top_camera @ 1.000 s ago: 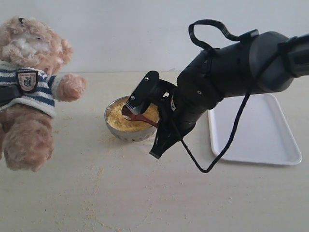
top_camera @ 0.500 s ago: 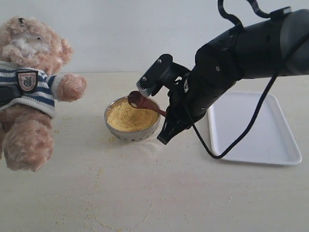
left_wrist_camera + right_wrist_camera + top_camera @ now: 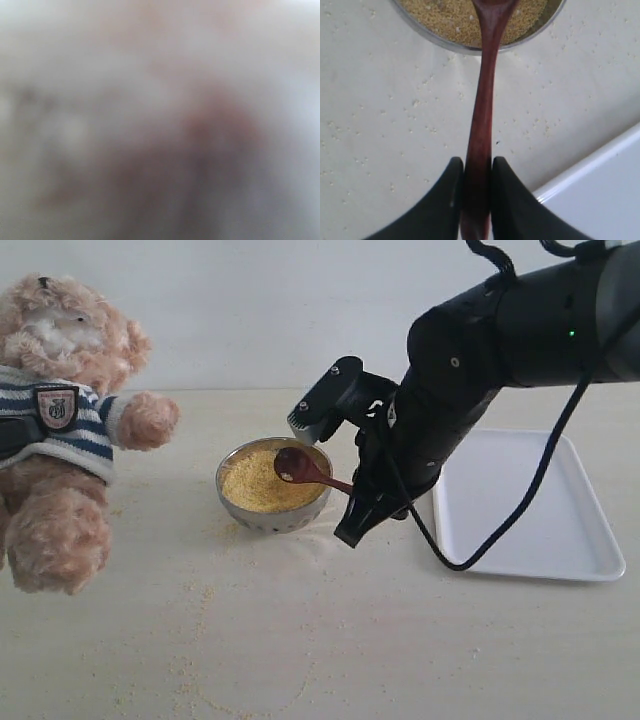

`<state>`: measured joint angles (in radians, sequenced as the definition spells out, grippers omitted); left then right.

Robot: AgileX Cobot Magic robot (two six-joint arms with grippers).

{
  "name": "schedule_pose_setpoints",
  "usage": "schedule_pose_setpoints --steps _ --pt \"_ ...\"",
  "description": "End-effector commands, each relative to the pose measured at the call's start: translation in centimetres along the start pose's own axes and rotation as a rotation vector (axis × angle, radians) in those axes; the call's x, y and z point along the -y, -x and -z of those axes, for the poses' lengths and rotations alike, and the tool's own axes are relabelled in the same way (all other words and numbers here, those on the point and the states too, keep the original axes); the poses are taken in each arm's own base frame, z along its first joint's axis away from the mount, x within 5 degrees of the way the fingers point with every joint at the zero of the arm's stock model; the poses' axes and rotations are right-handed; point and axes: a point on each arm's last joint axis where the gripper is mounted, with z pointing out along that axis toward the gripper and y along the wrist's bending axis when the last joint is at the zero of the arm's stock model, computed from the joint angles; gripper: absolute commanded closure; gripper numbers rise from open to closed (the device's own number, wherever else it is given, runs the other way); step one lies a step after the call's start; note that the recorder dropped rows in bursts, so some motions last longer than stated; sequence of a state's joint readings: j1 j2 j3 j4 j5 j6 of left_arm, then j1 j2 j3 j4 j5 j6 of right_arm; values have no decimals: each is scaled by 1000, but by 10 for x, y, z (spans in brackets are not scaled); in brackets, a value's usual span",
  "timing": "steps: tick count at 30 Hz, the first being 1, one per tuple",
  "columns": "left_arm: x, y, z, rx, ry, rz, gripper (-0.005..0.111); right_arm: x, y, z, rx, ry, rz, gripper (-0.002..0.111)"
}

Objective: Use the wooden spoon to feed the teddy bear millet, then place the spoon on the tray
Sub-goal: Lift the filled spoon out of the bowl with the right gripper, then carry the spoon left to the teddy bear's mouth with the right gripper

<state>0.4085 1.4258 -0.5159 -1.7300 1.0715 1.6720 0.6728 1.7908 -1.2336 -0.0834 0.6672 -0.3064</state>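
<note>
Dark reddish-brown wood marks the wooden spoon [image 3: 318,475] at the centre of the exterior frame. Its small oval bowl hangs over the right half of the millet [image 3: 252,483], and its thin handle slants down to the right. Whether the spoon touches the grain cannot be told. The right end effector [image 3: 476,162] is clenched on the far end of the handle, with one black finger pressed against each side of it. The yellow millet fills a round steel bowl [image 3: 262,520] on the pale counter [image 3: 330,650], and stray grains are scattered around the bowl and toward the lower left. The white tray [image 3: 540,515] lies at centre right, just beside the black arm. The teddy bear [image 3: 60,410] fills the left edge, well apart from the bowl, one paw stretched toward the centre. The left wrist view is only a blur, so the state of the left end effector cannot be told.
</note>
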Motion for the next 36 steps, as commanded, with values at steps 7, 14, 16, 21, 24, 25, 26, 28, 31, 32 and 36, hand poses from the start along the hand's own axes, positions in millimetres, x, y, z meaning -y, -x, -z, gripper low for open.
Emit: schedule_pose_setpoints --steps 7,14,16,21,24,25,26,28,31,32,36 --pt "1 0 0 11 -15 7 102 14 31 43 34 18 -27 108" --pt "1 0 0 11 -15 7 102 9 35 54 9 107 -26 108" --pt "1 -1 0 4 -6 -6 102 9 36 56 7 110 -27 108" --pt "-2 -11 0 -108 23 68 102 8 36 59 -4 124 -30 108" --pt "-9 -17 1 -160 100 171 102 9 41 65 9 134 -37 108" --pt "-11 -19 1 -176 112 206 102 9 43 68 14 139 -41 108" --pt "-13 -22 0 -194 114 232 102 10 45 71 22 144 -44 108" --pt "-15 -27 -2 -238 96 267 102 10 50 79 41 164 -53 108" --pt "-21 -32 -5 -262 98 342 102 9 59 91 83 194 -58 108" --pt "-23 -34 -6 -267 97 354 102 8 61 94 97 209 -62 108" --pt "-33 -42 -12 -294 87 442 102 4 71 105 164 266 -61 108"
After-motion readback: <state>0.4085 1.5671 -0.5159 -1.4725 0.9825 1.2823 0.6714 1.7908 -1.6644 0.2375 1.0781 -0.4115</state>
